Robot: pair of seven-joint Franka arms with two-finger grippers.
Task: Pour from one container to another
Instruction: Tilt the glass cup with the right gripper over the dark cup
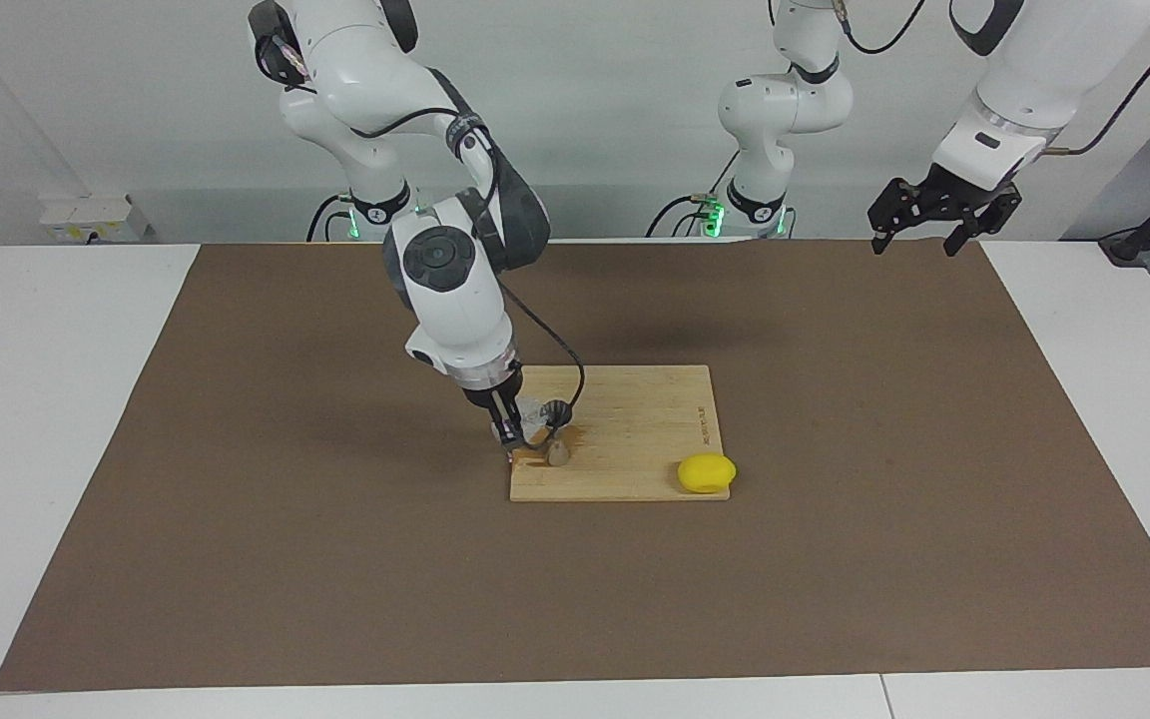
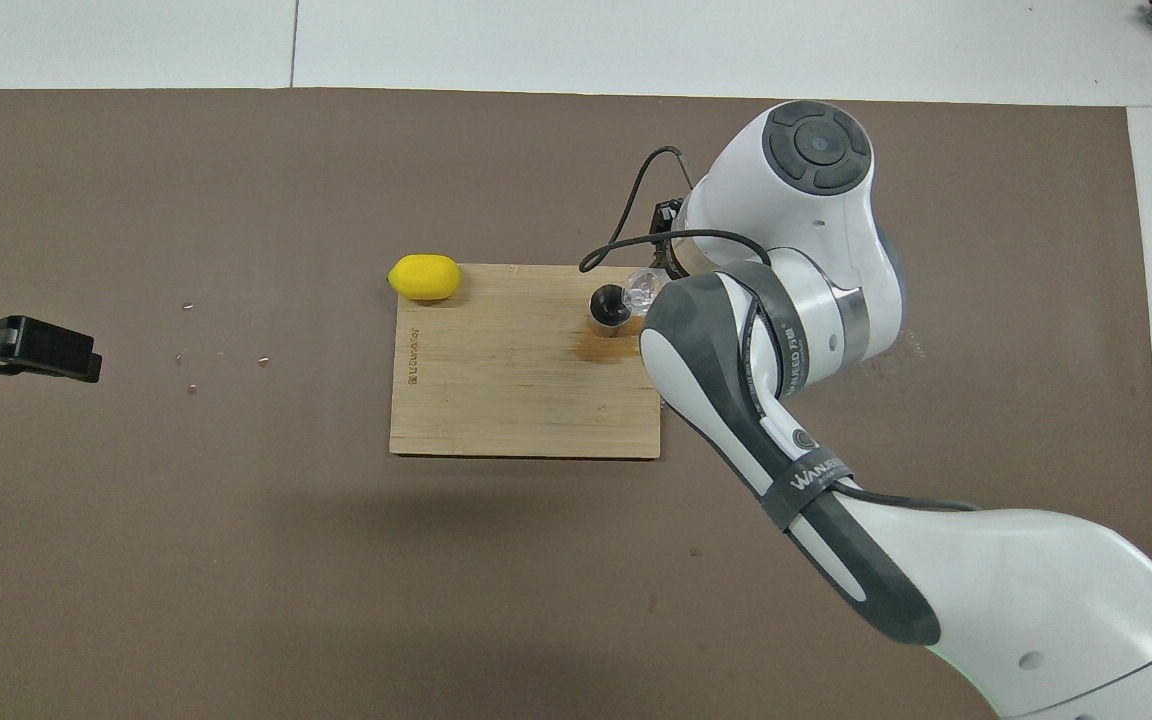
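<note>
My right gripper (image 1: 507, 431) is shut on the small clear glass tumbler (image 1: 535, 414) and holds it tilted just above the cutting board. The tumbler's mouth leans toward the small grey steel jigger (image 1: 558, 454), which stands upright on the board right beside it. In the overhead view the tumbler (image 2: 641, 290) touches or nearly touches the jigger's dark open top (image 2: 608, 305), and the right arm hides the gripper. My left gripper (image 1: 919, 240) waits open and empty in the air over the mat's corner at the left arm's end.
A wooden cutting board (image 1: 635, 419) lies mid-table on a brown mat (image 1: 236, 499). A yellow lemon (image 1: 705, 472) sits at the board's corner farther from the robots. A wet stain (image 2: 601, 348) marks the board beside the jigger.
</note>
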